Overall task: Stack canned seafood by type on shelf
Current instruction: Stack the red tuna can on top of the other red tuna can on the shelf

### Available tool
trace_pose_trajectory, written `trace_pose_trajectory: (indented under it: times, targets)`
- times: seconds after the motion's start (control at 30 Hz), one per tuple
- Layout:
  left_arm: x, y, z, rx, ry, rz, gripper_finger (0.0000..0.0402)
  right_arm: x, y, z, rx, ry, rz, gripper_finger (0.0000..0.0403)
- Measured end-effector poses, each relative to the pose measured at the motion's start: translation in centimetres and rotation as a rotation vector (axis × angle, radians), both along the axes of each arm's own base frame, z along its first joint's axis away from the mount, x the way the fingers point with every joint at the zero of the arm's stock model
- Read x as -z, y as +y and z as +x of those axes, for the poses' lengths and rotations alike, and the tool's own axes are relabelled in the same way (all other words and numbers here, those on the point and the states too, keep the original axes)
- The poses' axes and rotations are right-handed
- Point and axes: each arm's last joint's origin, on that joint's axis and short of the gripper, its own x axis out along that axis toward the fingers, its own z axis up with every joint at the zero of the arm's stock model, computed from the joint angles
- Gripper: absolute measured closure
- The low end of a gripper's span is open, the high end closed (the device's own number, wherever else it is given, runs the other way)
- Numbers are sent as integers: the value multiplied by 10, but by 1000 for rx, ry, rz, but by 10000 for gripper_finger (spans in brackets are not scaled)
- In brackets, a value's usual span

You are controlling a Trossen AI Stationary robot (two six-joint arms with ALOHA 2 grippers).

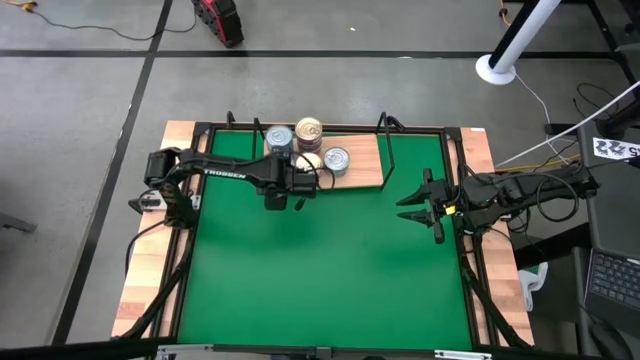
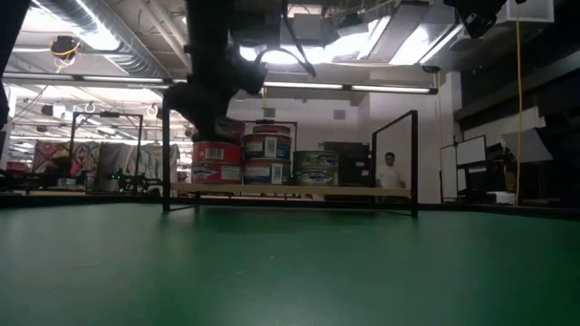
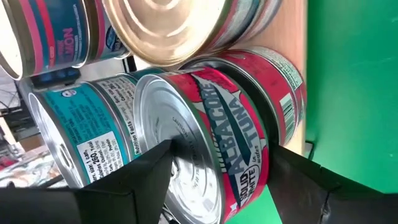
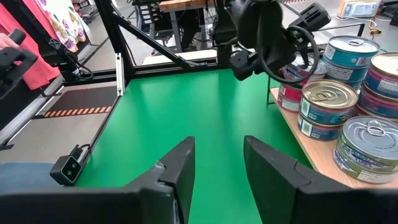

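Note:
Several tins stand on the wooden shelf at the table's far edge. Among them are a gold-lidded tin on a red stack, a silver-lidded blue tin and another silver-lidded tin. In the low view three stacks show on the board. My left gripper is at the shelf's near left part, part open around a red albacore tin. My right gripper hangs open over the green mat, right of the shelf. My left gripper holds the red albacore tin between its two fingers. One finger lies over the silver lid and the other stands at the tin's base end. The arm reaches in from the table's left. Whether the tin rests on the shelf I cannot tell.
Black wire posts rise at the shelf's ends. A black rail and pale wooden planks border the green mat, which has free room in its middle. A person stands far off in the room.

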Motion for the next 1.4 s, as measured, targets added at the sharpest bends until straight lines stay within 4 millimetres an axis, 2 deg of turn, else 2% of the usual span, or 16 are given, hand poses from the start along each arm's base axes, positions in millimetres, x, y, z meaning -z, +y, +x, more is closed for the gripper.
trace_pose_trajectory:
  times: [0.33, 0.77, 1.07, 1.4]
  targets:
    - [0, 9, -2, 91, 86, -36, 164, 0, 0, 0, 0, 0, 0, 267]
    - [0, 8, -2, 129, 110, -58, 164, 0, 0, 0, 3, 0, 8, 267]
    - [-20, 10, 6, 145, 40, -186, 164, 0, 0, 0, 3, 0, 11, 267]
    - [-20, 20, -1, 138, 102, -205, 164, 0, 0, 0, 4, 6, 10, 267]
